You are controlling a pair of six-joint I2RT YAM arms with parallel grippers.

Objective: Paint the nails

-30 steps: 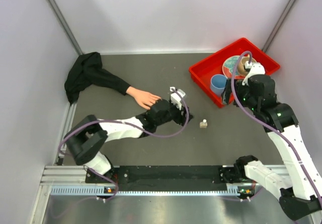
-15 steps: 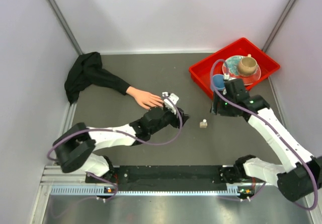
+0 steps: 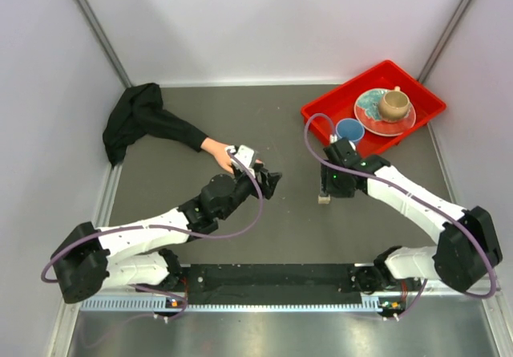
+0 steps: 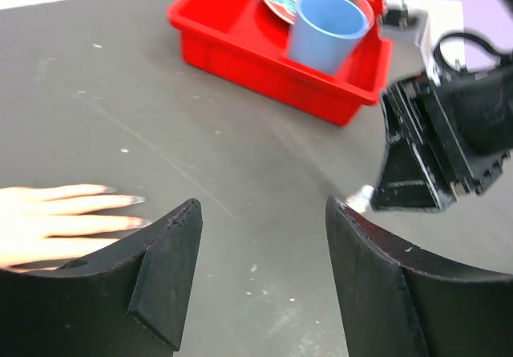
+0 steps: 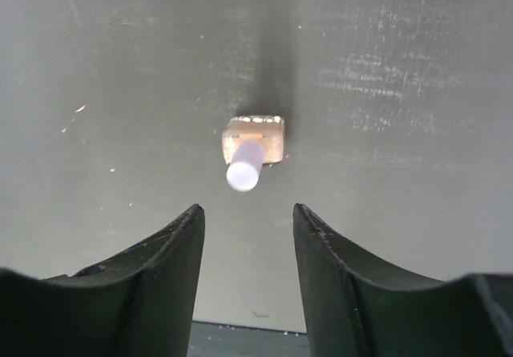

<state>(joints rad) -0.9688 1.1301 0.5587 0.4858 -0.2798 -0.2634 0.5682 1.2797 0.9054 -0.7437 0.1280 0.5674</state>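
Surface: dark grey matte tabletop (image 3: pixel 256 116), scuffed and speckled, boxed in by plain white walls (image 3: pixel 240 20). An aluminium rail (image 3: pixel 264 302) runs along the bottom of the top view. Red tray (image 3: pixel 346 89) upper right, holding a blue cup (image 3: pixel 349 129) and a plate (image 3: pixel 370 108) with a tan cup (image 3: pixel 393 104) on it.

Task item: the nails (image 4: pixel 135 200) sit on a pink-beige mannequin hand (image 3: pixel 215 152), left of centre in the top view. It lies flat, fingers pointing right, black sleeve (image 3: pixel 140 116) bunched toward the upper left. Nails are tiny and pointed and read pale grey; can't call the true colour.

Left gripper (image 4: pixel 263 212): fingers moderately apart, nothing between, just beside the hand's fingertips. Can't tell if it touches.
Right gripper (image 5: pixel 247 212): fingers moderately apart, empty, over a small tan bottle (image 5: pixel 252 144) with a white cap, upright, right of centre. No contact.

Views: the top view hides the nails and both finger gaps. Only the left wrist view shows the nails, lower left of frame, plus the right gripper at its right edge. Only the right wrist view shows the bottle in line with the gap, just past the tips.
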